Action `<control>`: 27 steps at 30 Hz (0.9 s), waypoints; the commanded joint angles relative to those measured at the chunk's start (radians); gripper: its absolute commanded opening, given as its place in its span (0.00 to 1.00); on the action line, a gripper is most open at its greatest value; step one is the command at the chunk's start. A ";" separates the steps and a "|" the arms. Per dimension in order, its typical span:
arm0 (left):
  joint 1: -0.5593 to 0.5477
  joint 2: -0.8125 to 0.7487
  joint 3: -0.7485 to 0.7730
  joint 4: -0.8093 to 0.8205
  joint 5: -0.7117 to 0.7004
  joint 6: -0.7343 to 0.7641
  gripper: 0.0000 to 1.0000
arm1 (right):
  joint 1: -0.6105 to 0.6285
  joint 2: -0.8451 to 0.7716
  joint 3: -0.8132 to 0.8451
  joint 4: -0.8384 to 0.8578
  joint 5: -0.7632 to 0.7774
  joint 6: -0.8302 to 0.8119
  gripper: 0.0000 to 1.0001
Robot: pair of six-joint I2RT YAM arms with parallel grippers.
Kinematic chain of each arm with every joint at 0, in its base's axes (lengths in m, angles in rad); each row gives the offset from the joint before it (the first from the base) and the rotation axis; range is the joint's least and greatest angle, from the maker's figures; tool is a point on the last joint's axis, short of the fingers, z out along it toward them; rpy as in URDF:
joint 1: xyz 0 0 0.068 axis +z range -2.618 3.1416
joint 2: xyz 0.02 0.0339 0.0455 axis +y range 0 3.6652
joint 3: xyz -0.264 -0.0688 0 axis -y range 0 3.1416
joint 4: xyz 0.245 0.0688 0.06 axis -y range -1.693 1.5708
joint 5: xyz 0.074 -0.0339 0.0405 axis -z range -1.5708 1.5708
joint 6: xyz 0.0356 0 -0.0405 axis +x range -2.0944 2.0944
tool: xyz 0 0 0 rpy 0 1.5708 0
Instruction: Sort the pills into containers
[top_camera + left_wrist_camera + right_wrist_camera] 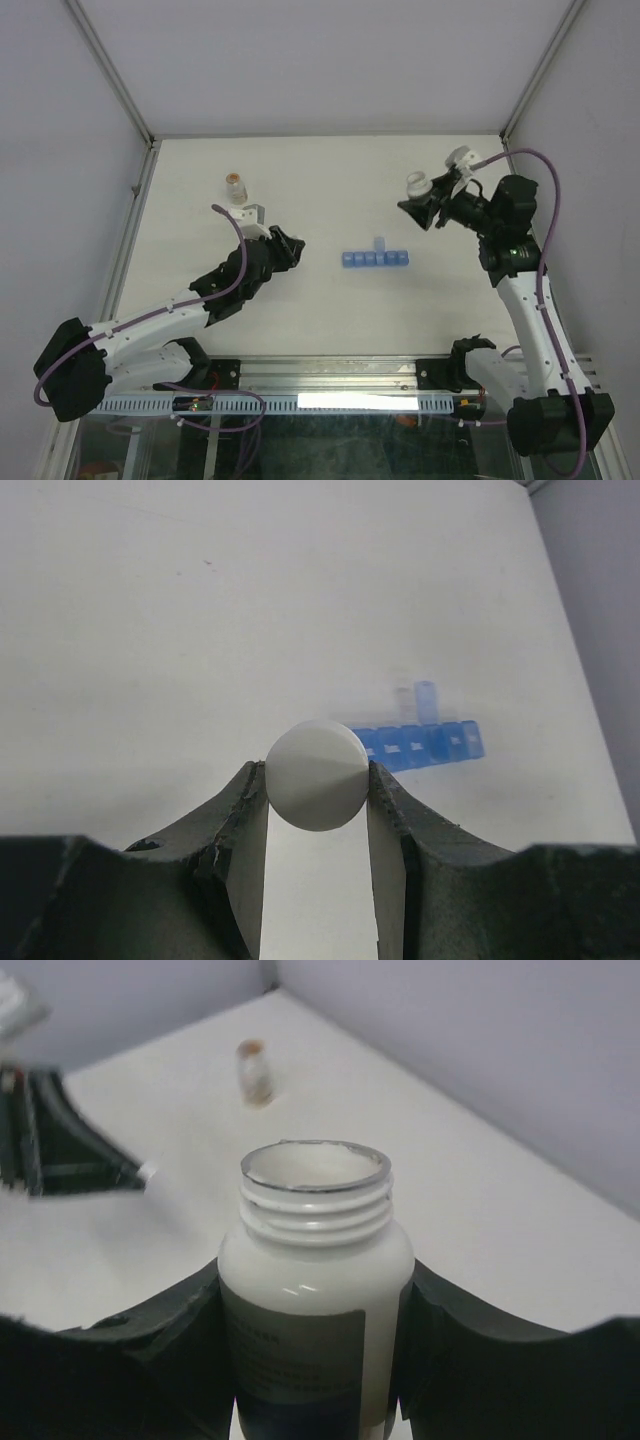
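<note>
From the top view, your pill organiser (pixel 374 259) lies near the middle of the table (pixel 330 180), a little toward the near edge. It is a straight row of joined blue compartments with one lid (pixel 379 243) standing up. Your right claw (pixel 425 205) holds a white bottle (pixel 417 184) toward the right edge, well apart from the strip. Your left claw (pixel 287 245) hangs to the strip's left, and a small clear bottle (pixel 236 187) with an orange-tan cap stands by the far left corner. In the left wrist view, that claw is pinching a smooth, round white cap (pixel 315 775) by its rim, and the strip beyond looks like translucent, glossy plastic. In the right wrist view, the claw is clamped on the bottle's body: opaque white plastic, a paper label, a threaded neck, the mouth uncapped. You cannot see whether pills are inside. The step in hand looks like pouring. Bring the mouth low over the raised-lid compartment and tip slowly so pills drop singly. The cells are small, and the smooth table would likely let strays roll. Hold the cap off to the side.
</note>
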 commanded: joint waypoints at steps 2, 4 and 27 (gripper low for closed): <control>0.057 -0.052 -0.008 -0.141 -0.031 0.115 0.00 | -0.071 0.090 0.206 0.376 0.157 0.647 0.00; 0.071 -0.054 -0.011 -0.171 -0.028 0.125 0.00 | 0.021 0.144 0.184 0.738 -0.234 0.980 0.00; 0.265 0.213 -0.017 -0.064 0.066 0.152 0.04 | -0.139 0.193 0.165 -0.467 -0.251 -0.558 0.00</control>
